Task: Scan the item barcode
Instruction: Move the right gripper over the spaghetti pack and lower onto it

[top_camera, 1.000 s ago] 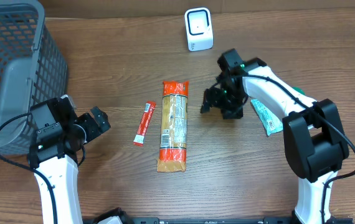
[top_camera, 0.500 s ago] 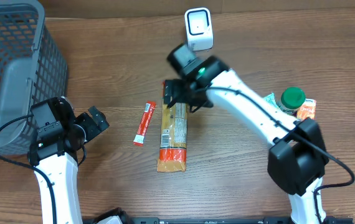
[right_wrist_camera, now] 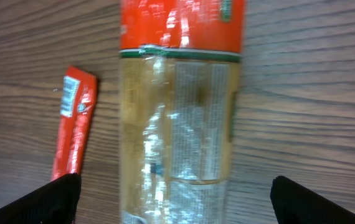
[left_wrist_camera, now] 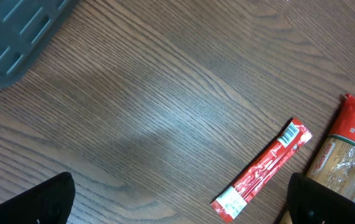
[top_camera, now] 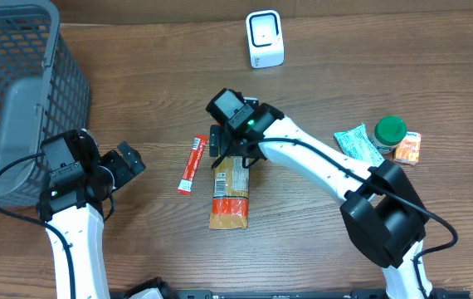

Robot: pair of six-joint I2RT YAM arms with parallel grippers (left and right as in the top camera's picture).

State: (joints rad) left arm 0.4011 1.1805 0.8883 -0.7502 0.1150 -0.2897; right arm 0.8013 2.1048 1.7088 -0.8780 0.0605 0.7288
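Overhead: my right claw (top_camera: pixel 230 151) hangs over the far end of the spaghetti packet (top_camera: pixel 228 199), jaws spread wide and holding nothing. I judge it is lined up to straddle the packet for a pickup. The barcode scanner (top_camera: pixel 265 39) stands well beyond the packet's far end, so the packet must be carried toward it. A red stick sachet (top_camera: pixel 192 164) lies just left of the packet. My left claw (top_camera: pixel 127 161) sits further left of the packet, also wide and empty, out of the way.

Left wrist: my left fingers (left_wrist_camera: pixel 34 205) frame bare table (left_wrist_camera: pixel 134 112), with the sachet near the packet at the right edge.

Right wrist: my right fingers (right_wrist_camera: pixel 53 199) stand either side of the packet, apart from it. Its printed panel faces up, too blurred to pick out a barcode
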